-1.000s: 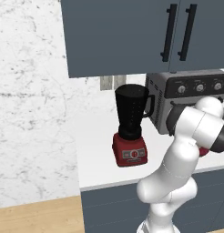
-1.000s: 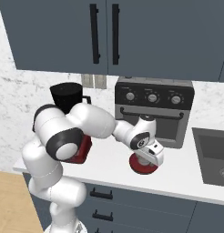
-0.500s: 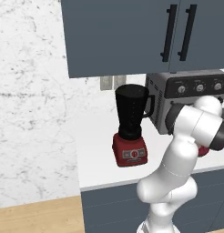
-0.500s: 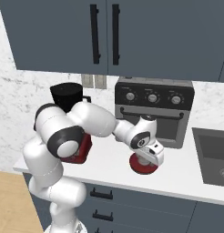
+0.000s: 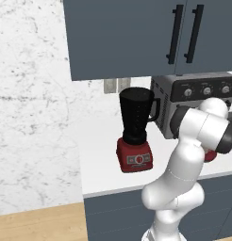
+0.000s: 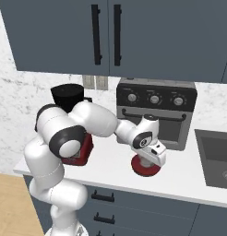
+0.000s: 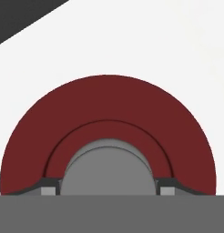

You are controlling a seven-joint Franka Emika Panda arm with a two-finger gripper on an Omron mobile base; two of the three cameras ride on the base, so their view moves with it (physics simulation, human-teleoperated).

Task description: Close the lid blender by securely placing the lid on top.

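White counter (image 6: 189, 171) carrying one blender (image 5: 136, 127), one toaster oven (image 6: 157, 110), one red lid (image 6: 144, 167). Gripper (image 6: 150, 160) directly above lid, fingertips (image 7: 49, 188) flanking its grey knob; grip unclear.

Very little differs from a second ago. In the right base view the gripper (image 6: 147, 162) sits a touch higher over the red lid (image 6: 144, 168) on the white counter (image 6: 189, 177), its hand slightly farther above the lid's top than it was; the forearm and wrist rise with it by a small amount. In the left base view the elbow hangs slightly higher and farther from the counter edge, and a little more of the lid (image 5: 210, 156) peeks out below the wrist. The lid itself lies at the same spot on the counter.
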